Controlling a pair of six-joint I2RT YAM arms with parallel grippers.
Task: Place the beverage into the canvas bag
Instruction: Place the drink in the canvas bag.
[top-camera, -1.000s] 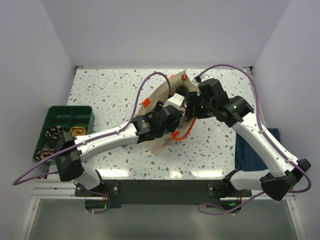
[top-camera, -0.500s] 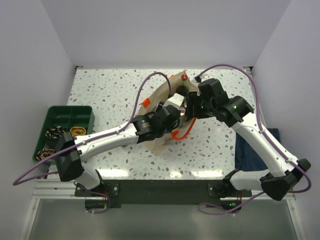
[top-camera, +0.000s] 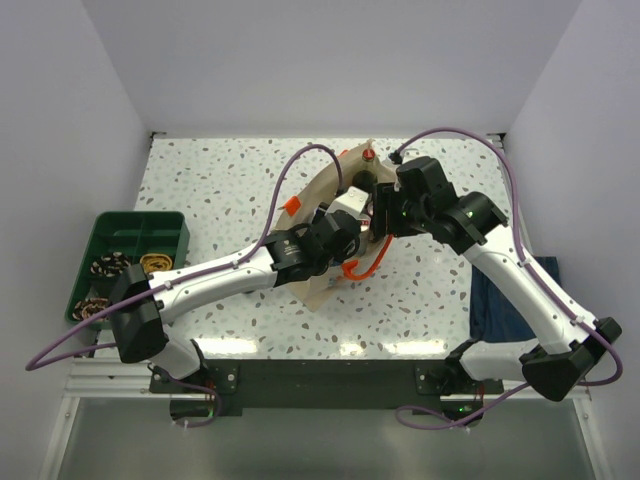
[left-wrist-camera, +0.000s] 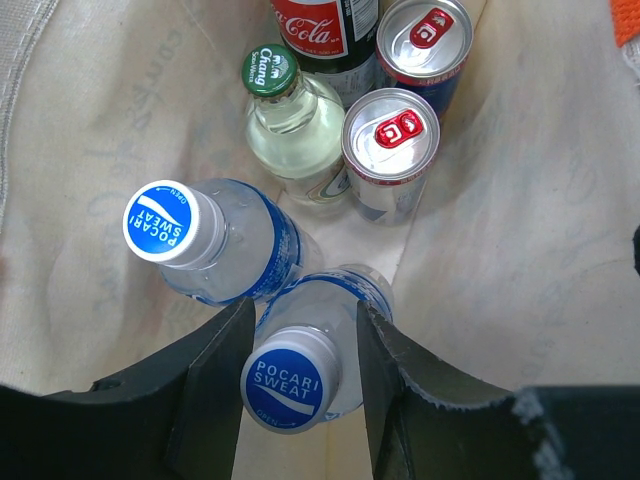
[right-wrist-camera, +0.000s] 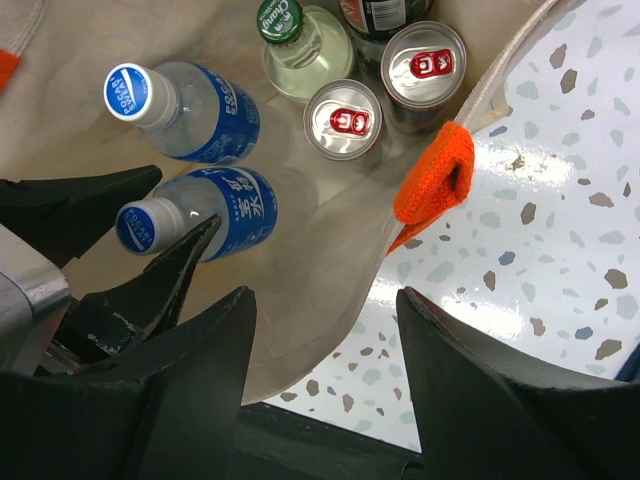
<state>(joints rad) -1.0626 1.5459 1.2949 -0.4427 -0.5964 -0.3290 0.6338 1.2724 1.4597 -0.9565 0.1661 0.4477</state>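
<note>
Peering down the left gripper (left-wrist-camera: 305, 318): Pocari bottle (left-wrist-camera: 290, 388) sits bottom centre between its fingers, cap toward camera, inside canvas bag (left-wrist-camera: 500, 250); pinching or loose, can't tell.

**Left arm** (top-camera: 215, 280): folded back at the elbow from its base at the near left, with only the forearm running forward and to the right. Elbow sharply bent. Left wrist (top-camera: 325, 240) sits near the centre of the top view.

**Left pincer** (left-wrist-camera: 305, 312): pointed downward. Jaws partly apart, with both black fingers (left-wrist-camera: 215, 385) in view. Whether they press on anything cannot be determined.

**Right arm** (top-camera: 520, 285): rises from its base at the near right, leaning forward, then bends sharply at the elbow. The forearm turns inward to the left. Right wrist (top-camera: 415, 200) sits just beside the left wrist.

**Right pincer** (right-wrist-camera: 325, 295): pointed downward, jaws spread wide.
</note>
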